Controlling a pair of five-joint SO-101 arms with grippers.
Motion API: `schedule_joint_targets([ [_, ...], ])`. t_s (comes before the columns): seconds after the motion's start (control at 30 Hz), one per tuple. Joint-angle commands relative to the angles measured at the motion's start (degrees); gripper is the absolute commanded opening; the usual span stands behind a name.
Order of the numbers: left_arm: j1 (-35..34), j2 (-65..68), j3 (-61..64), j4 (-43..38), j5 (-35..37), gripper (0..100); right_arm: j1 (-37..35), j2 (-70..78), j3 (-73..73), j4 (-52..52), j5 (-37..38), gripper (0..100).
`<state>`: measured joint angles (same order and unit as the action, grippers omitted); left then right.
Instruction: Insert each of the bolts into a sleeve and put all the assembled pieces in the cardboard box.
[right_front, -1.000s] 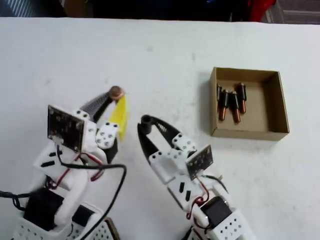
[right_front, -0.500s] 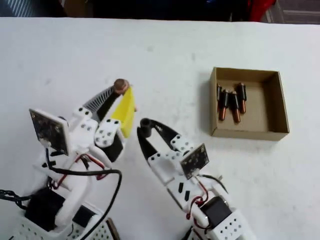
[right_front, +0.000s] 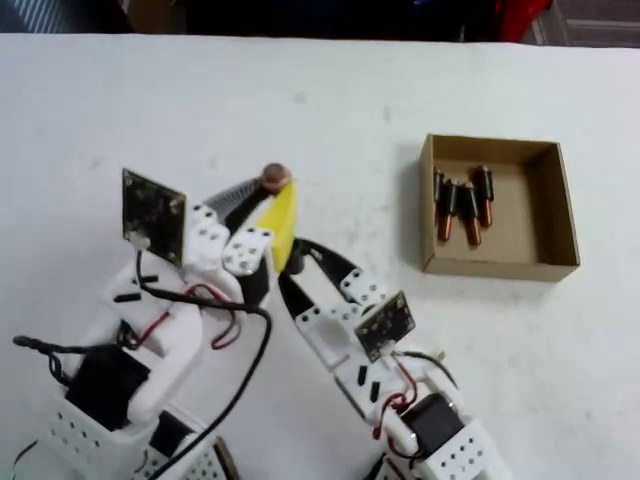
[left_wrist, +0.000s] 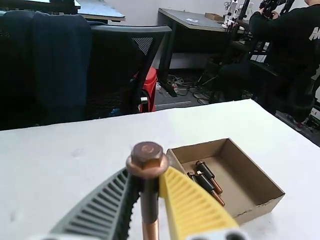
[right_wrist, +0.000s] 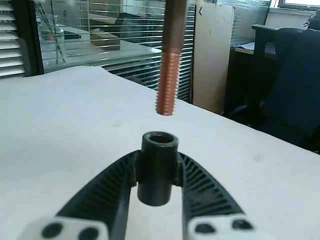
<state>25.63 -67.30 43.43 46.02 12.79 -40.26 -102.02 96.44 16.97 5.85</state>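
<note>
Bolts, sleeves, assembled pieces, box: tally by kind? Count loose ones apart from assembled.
bolt: 1
sleeve: 1
assembled pieces: 4
box: 1
Total: 7

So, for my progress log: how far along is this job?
Done: about four assembled pieces lie in the cardboard box. In hand: the left jaws, shut on a bolt, hold it just above the sleeve clamped in the right jaws. Left: seat this bolt, then box the piece.

Left jaws grip a copper bolt (left_wrist: 146, 155) just above the sleeve in the right jaws.
</note>
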Motion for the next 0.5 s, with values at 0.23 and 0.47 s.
schedule_joint_targets([
  [0.23, 0.9, 0.0, -0.8, 0.6, 0.5, 2, -0.4, -0.4, 0.4, 0.1, 0.3, 1.7],
  [0.47, 1.0, 0.0, -0.4, 0.8, 0.5, 2, -0.4, -0.4, 0.4, 0.1, 0.3, 1.7],
])
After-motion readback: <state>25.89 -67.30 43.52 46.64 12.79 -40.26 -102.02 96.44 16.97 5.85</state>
